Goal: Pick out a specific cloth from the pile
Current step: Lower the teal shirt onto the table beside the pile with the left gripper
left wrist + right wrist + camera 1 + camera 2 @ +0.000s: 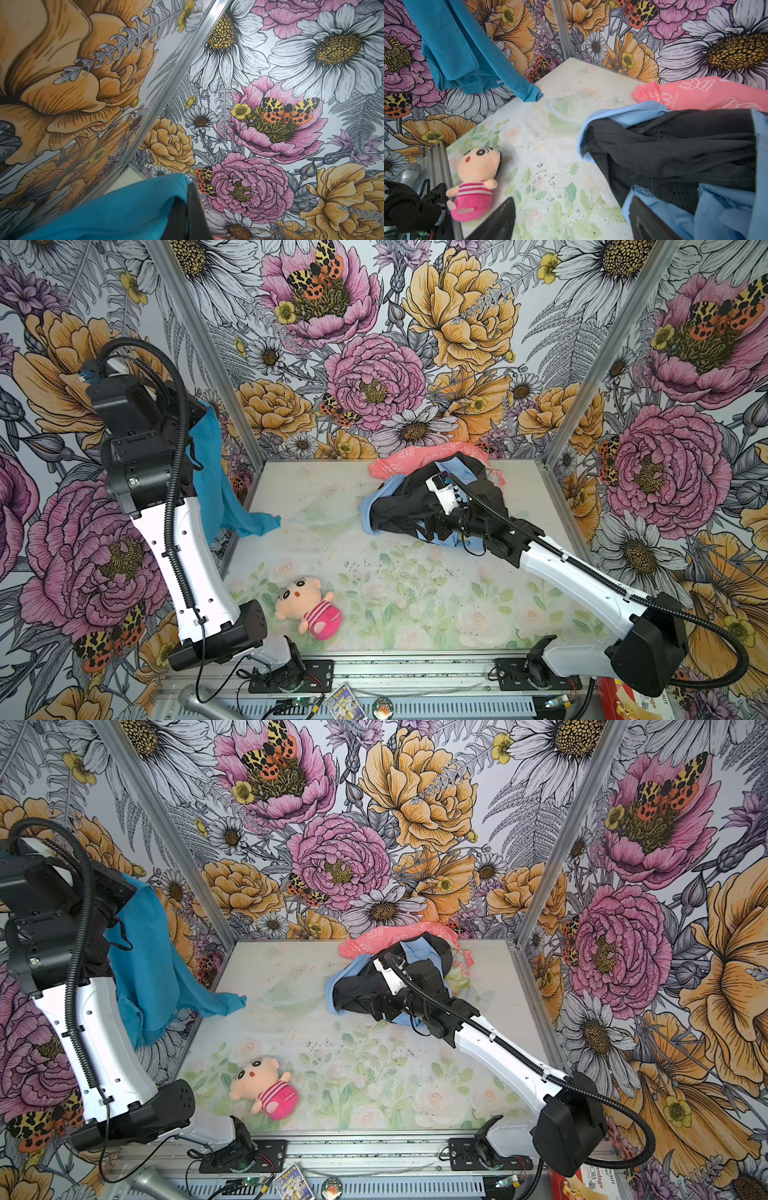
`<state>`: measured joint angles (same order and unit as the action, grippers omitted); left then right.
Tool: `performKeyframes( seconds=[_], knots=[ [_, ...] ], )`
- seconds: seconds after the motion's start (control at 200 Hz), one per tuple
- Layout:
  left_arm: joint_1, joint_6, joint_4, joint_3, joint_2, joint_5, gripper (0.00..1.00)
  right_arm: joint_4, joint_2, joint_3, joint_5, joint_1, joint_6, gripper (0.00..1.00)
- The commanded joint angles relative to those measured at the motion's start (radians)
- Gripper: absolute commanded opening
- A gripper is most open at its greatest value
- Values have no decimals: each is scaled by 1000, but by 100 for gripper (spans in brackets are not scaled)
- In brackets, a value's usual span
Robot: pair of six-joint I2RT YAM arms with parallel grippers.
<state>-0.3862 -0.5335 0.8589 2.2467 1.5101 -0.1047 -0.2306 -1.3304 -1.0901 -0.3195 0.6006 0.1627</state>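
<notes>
The cloth (212, 485), plain teal-blue, hangs high at the left wall with its lower end trailing to the table edge (224, 1002). My left gripper (188, 199) is shut on its top fold (124, 207); in both top views the arm hides those fingers. The pile (432, 489) lies at the back right: coral-pink printed fabric (695, 93), a black garment (675, 149) and a pale blue one (623, 114). My right gripper (571, 218) is open low over bare table at the pile's near edge. One finger (648, 220) touches pale blue fabric.
A plush doll in a pink striped suit (307, 608) lies near the front left of the table. Floral walls and aluminium posts (582, 377) close the back and sides. A microphone (199, 699) and cables lie on the front rail.
</notes>
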Motion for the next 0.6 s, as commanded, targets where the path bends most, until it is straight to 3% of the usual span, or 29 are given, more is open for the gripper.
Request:
performKeyframes(
  seconds=[0.0,0.3,0.595],
  knots=[
    [56,19,-40,-23,17,7,0,4,-18,-14,0,-5,-14,86],
    [190,29,-39,58,91,43,0,8,-23,-15,14,-20,-5,86],
    [187,38,-38,-15,104,53,0,5,-5,-4,31,-30,-2,86]
  ],
)
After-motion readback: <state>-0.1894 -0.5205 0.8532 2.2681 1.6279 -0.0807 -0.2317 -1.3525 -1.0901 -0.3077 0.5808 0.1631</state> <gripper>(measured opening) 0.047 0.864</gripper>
